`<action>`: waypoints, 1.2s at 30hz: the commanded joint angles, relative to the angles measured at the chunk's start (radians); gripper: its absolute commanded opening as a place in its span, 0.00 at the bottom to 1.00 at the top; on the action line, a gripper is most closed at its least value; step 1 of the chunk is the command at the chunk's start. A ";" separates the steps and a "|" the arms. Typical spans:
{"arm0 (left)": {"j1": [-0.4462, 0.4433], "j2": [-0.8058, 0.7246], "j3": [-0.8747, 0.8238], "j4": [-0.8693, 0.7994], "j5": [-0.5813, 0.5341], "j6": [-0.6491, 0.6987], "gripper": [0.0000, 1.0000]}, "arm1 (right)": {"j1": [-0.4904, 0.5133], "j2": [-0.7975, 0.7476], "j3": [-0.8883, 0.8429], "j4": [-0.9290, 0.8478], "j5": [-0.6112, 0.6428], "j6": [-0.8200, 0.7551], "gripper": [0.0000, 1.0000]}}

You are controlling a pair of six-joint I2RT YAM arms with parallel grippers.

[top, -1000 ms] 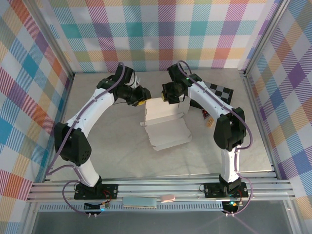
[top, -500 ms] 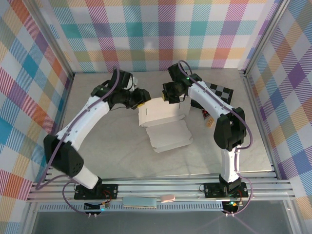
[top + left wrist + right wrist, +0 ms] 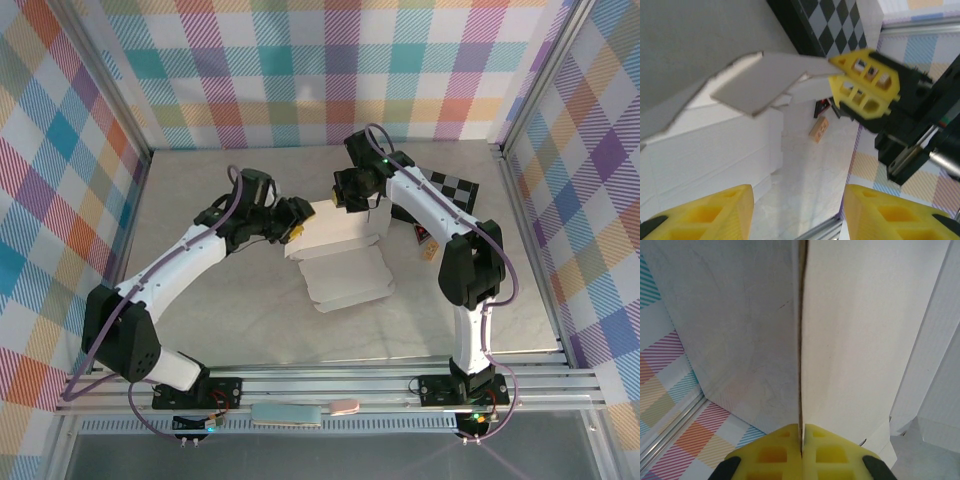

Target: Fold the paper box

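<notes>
From above, you see the box in the middle of the worktop. It is half formed: a shallow tray part lies toward the arm bases, and a raised panel stands at the far end. Your left fingers sit just beside that panel's left corner. Your right fingers are at its far edge. A checkerboard lies to the right, apart from the box.

In the left wrist view, your left fingers stand apart with nothing between them. The box's white panels lie just beyond them, and one flap rises at a tilt. The right fingers meet the far tip of that flap. Behind are the checkerboard and a small tan block on the worktop.

In the right wrist view, your right fingers are pressed together on the thin edge of a box panel, which runs straight out from them. Bare worktop lies to its left.
</notes>
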 commanded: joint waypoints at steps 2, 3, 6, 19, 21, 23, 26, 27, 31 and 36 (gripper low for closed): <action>0.066 0.005 -0.003 0.056 -0.051 0.035 0.51 | -0.006 -0.012 -0.001 -0.012 -0.020 0.000 0.00; 0.077 0.005 0.002 0.056 -0.052 0.048 0.51 | -0.006 -0.013 -0.002 -0.013 -0.019 -0.002 0.00; 0.107 0.025 0.023 0.078 -0.036 0.087 0.52 | -0.006 -0.016 -0.003 -0.013 -0.017 -0.003 0.00; 0.119 0.056 0.140 0.004 0.020 0.153 0.51 | -0.007 -0.019 -0.004 -0.011 -0.015 -0.004 0.00; 0.113 0.048 0.195 -0.062 0.028 0.208 0.50 | -0.008 -0.017 -0.004 -0.009 -0.014 -0.003 0.00; 0.113 0.051 0.242 -0.143 0.031 0.269 0.50 | -0.008 -0.016 -0.001 -0.010 -0.014 -0.003 0.00; 0.113 0.075 0.298 -0.237 0.024 0.361 0.50 | -0.008 -0.014 0.002 -0.009 -0.015 -0.004 0.00; 0.113 0.096 0.323 -0.273 0.028 0.389 0.49 | -0.008 -0.013 0.002 -0.011 -0.017 -0.005 0.00; 0.090 0.185 0.432 -0.403 0.019 0.490 0.49 | -0.007 -0.014 0.005 -0.014 -0.015 -0.005 0.00; 0.053 0.254 0.486 -0.468 0.025 0.517 0.49 | -0.009 -0.013 0.000 -0.014 -0.017 -0.007 0.00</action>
